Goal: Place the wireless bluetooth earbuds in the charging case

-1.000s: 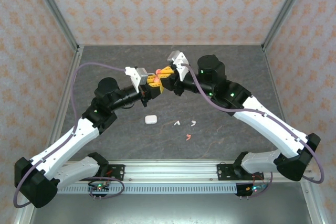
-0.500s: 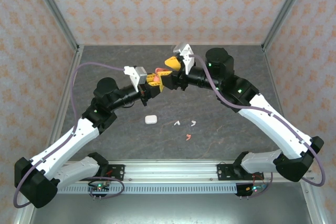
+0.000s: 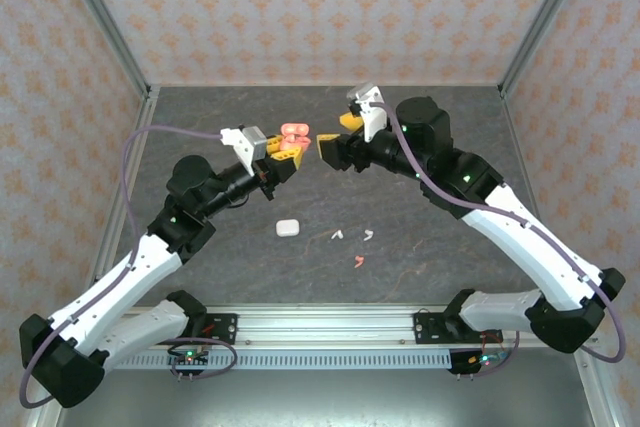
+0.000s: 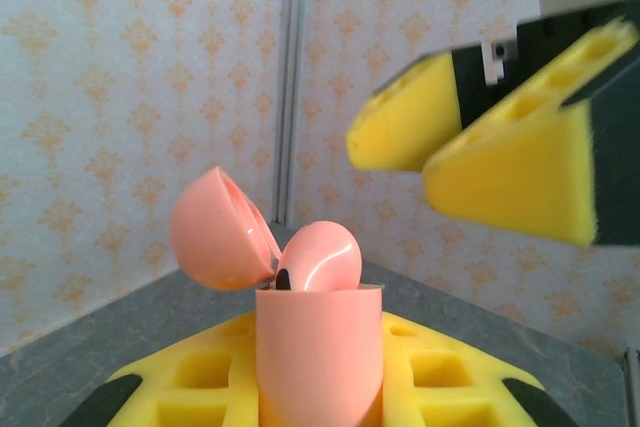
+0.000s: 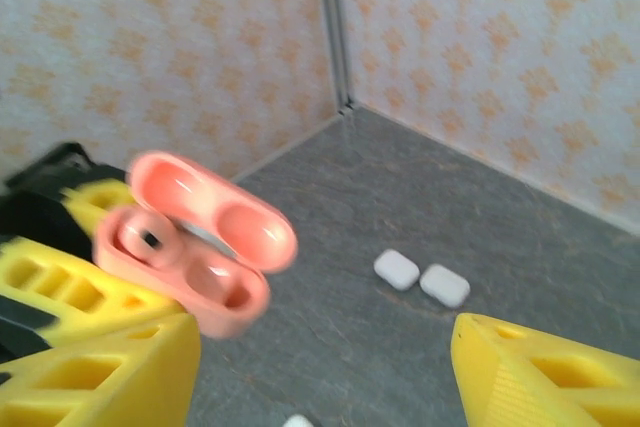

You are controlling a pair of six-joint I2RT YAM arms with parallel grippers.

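A: From above, upper centre: note left gripper (image 3: 288, 151) clamped on open pink case (image 3: 292, 134), right gripper (image 3: 339, 134) spread apart; earbuds (image 3: 338, 235) loose, lower centre.
B: Left wrist, bottom centre: pinches case low. Right wrist, left side: may knock lid (image 5: 240, 222) shut if brought in crooked.

Glossy coral plastic charging case (image 4: 320, 347)

1. We saw the pink case (image 5: 195, 257) open, on the left gripper's fingers (image 5: 60, 282).
2. Two white cases (image 5: 397, 269) lay right of the pink case.
3. Our right gripper (image 5: 325, 347) gaped beside the pink case.
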